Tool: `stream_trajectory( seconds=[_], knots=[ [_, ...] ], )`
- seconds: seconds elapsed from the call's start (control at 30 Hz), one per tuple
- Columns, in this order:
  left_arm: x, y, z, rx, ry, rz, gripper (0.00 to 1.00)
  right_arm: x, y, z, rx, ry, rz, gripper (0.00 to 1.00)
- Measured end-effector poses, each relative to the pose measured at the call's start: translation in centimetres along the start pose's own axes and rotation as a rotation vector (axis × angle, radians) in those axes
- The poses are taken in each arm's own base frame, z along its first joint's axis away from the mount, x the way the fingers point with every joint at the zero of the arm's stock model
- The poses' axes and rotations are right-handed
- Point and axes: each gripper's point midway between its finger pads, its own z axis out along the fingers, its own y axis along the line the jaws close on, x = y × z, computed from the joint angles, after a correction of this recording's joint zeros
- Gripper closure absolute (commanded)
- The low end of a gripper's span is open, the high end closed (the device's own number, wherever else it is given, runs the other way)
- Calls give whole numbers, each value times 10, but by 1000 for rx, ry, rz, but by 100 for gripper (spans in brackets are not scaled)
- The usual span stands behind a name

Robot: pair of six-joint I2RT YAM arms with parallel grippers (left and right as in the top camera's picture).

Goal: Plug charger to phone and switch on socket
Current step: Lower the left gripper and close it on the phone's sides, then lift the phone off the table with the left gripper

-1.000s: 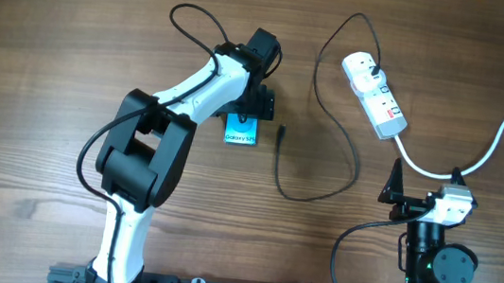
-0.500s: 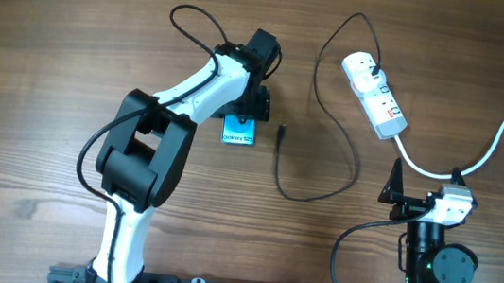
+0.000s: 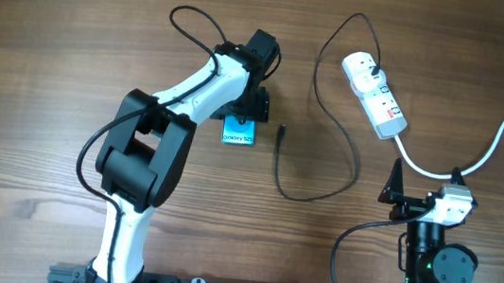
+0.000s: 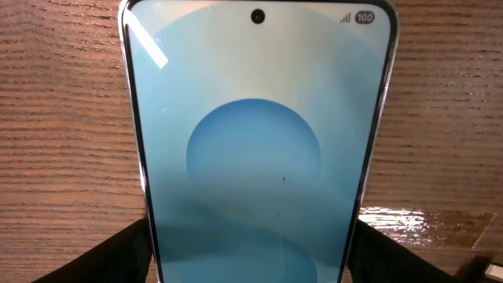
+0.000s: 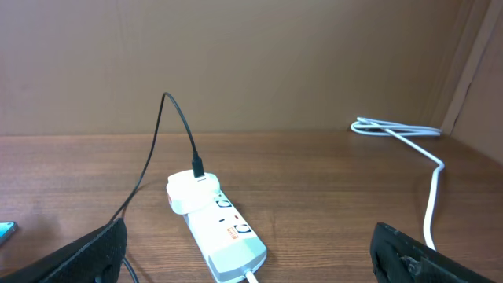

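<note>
The phone (image 3: pixel 240 132) lies on the table under my left gripper (image 3: pixel 246 110); only its cyan bottom end with the white "Galaxy S25" strip shows overhead. In the left wrist view the phone (image 4: pixel 255 141) fills the frame, and the dark fingers (image 4: pixel 118 255) press against both of its long edges. The charger's thin black cable (image 3: pixel 356 163) loops across the table; its connector tip (image 3: pixel 283 132) lies just right of the phone, apart from it. Its other end sits in a white plug (image 5: pixel 192 192) on the socket (image 3: pixel 374 95). My right gripper (image 3: pixel 397 191) is open and empty at the front right.
The socket's thick white cord (image 3: pixel 495 141) runs from the strip's near end out past the back right corner. The socket (image 5: pixel 226 234) lies ahead of the right gripper in the right wrist view. The left arm (image 3: pixel 152 140) spans the table's left middle.
The phone's bottom end has shifted slightly left and tilted a little under the left gripper. The right arm and the cable have not moved.
</note>
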Motion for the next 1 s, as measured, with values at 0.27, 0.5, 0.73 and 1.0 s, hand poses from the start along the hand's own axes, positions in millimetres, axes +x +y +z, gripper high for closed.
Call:
stream_trajectory(
  seconds=[0.27, 0.5, 0.73, 1.0],
  knots=[
    [0, 0, 0, 0, 2, 1, 22, 0, 0, 0, 0, 0, 0, 0],
    [2, 0, 0, -1, 11, 2, 26, 0, 0, 0, 0, 0, 0, 0],
    [6, 1, 0, -1, 25, 2, 24, 0, 0, 0, 0, 0, 4, 0],
    [17, 6, -5, -19, 74, 3, 24, 0, 0, 0, 0, 0, 4, 0]
  ],
)
